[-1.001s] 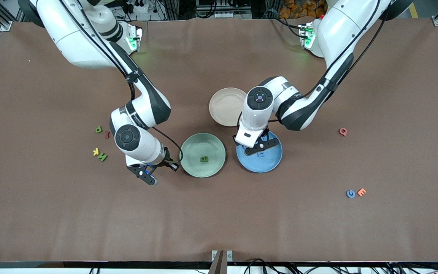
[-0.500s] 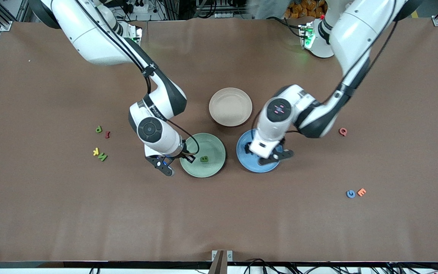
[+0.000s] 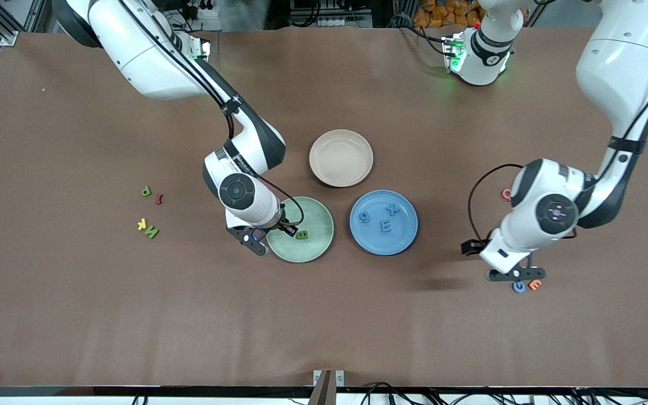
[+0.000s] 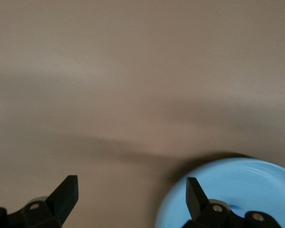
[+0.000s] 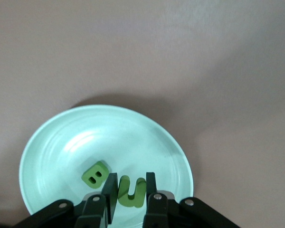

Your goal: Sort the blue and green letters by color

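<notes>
The right tool (image 5: pixel 131 192) hangs over the green plate (image 3: pixel 318 216), its fingers narrowly spread with the green U (image 5: pixel 131 191) between them; whether they grip it is hard to tell. The green B (image 3: pixel 302 235) lies in that plate. The blue plate (image 3: pixel 408 236) holds the blue 9 (image 3: pixel 365 217), X (image 3: pixel 392 210) and E (image 3: pixel 385 226). The left tool (image 3: pixel 516 274) hovers spread wide over bare counter between the blue plate and the blue G (image 3: pixel 519 287) beside an orange letter (image 3: pixel 535 284). The green P (image 3: pixel 145 191) and N (image 3: pixel 152 232) lie on the counter (image 3: pixel 76 309) toward the right arm's end.
</notes>
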Controlling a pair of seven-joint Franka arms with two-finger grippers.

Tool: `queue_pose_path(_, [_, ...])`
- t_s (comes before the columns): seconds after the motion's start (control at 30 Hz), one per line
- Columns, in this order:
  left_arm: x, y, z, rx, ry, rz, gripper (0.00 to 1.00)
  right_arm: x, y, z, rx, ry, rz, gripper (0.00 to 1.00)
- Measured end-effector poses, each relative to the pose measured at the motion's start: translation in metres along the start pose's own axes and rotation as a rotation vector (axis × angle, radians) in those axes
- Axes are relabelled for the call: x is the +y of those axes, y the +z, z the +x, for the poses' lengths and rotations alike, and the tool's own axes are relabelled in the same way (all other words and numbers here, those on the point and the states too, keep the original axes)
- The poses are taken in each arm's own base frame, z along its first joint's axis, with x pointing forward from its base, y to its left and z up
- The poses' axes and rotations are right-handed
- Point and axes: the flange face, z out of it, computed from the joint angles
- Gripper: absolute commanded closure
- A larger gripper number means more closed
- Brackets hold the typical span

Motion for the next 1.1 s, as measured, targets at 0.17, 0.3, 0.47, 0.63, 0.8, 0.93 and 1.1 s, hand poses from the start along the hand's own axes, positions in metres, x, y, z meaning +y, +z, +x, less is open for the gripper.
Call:
queue_pose_path(0.17, [-0.038, 0.011, 0.003, -0.017, 0.142, 0.004, 0.0, -0.001, -0.002, 0.001, 0.004, -0.026, 0.004, 0.0])
queue_pose_path(0.3, [-0.068, 0.021, 0.005, -0.015, 0.242, -0.004, 0.0, -0.002, -0.007, 0.006, 0.017, -0.08, 0.007, 0.0])
queue_pose_path(0.47, [-0.101, 0.039, 0.009, 0.016, 0.303, -0.024, 0.0, 0.006, -0.019, 0.027, 0.027, -0.159, 0.002, 0.0])
queue_pose_path(0.63, [-0.12, 0.056, 0.015, 0.041, 0.333, -0.03, 0.0, 0.024, -0.041, 0.065, 0.031, -0.261, -0.009, 0.0])
queue_pose_path(0.8, [-0.123, 0.064, 0.028, 0.064, 0.335, -0.043, 0.0, 0.048, -0.069, 0.104, 0.037, -0.361, -0.014, 0.0])
queue_pose_path(0.93, [-0.124, 0.067, 0.04, 0.089, 0.331, -0.051, 0.0, 0.066, -0.085, 0.126, 0.027, -0.449, -0.031, 0.0])
queue_pose_path(1.1, [-0.115, 0.071, 0.048, 0.113, 0.337, -0.061, 0.0, 0.08, -0.088, 0.141, 0.038, -0.506, -0.07, 0.0])
